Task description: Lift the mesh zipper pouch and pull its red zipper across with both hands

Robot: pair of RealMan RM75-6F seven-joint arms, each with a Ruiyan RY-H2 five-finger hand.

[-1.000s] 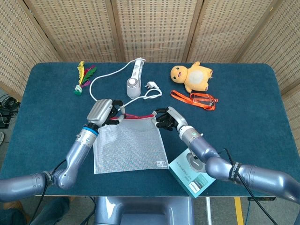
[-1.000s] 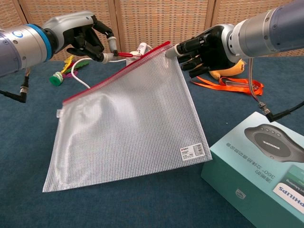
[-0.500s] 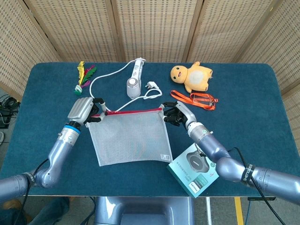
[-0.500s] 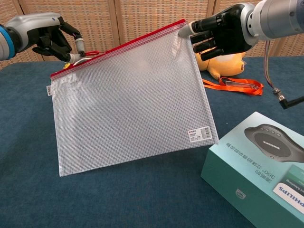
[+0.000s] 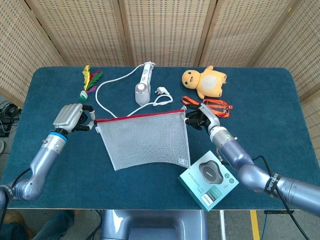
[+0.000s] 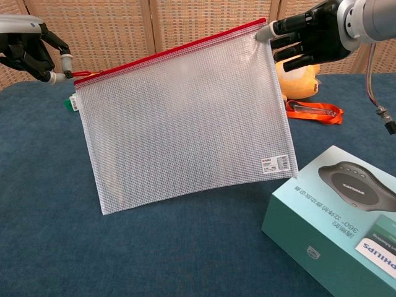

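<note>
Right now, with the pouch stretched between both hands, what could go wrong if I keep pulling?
The right hand holds the mesh pouch only by its top corner, so more tension could probably pull that corner free. The left hand pinches just the small pull at the red zipper end; it might slip out. If dropped, the pouch could land on the teal box just below its lower corner.
</note>
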